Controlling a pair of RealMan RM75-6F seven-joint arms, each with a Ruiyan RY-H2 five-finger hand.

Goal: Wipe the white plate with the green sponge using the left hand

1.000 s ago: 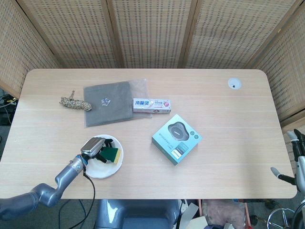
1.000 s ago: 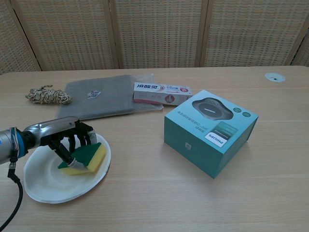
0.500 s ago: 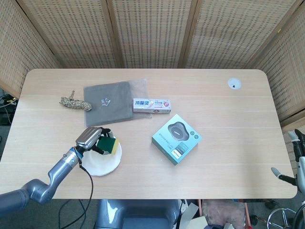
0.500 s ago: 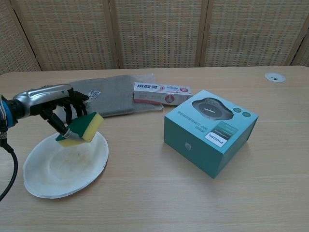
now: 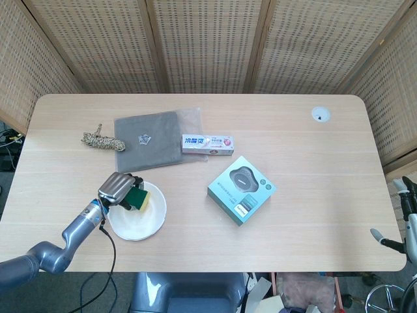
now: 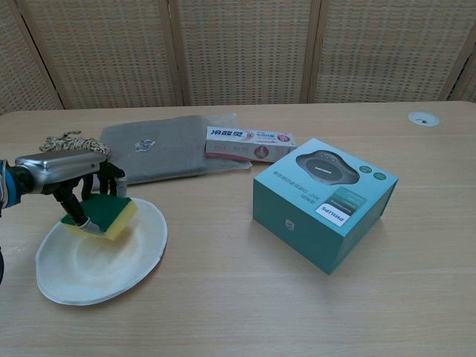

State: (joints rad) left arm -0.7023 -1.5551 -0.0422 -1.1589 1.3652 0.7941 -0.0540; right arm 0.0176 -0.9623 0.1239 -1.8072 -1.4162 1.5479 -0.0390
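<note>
Your left hand [image 6: 71,178] grips the green sponge [image 6: 100,214], fingers closed around it from above, and holds it over the far left part of the white plate [image 6: 141,256]; from the chest view the sponge's yellow underside tilts toward the plate, though whether it touches the surface cannot be told. The plate sits near the front left edge of the wooden table [image 5: 306,150], its inner surface showing faint brownish smears. Seen from the head view, the left hand [image 5: 116,188] reaches in from the lower left, with the green sponge [image 5: 138,197] lying across the plate's [image 5: 140,225] upper left rim. Beyond the plate lies a grey cloth pouch [image 5: 148,140] in clear wrapping, with a bundle of braided cord [image 5: 98,140] to its left and a toothpaste box [image 5: 208,145] touching its right edge. A teal Philips box [image 5: 241,190] stands well apart to the right of the plate. Your right hand is partly visible at the far right edge of the head view only.
</note>
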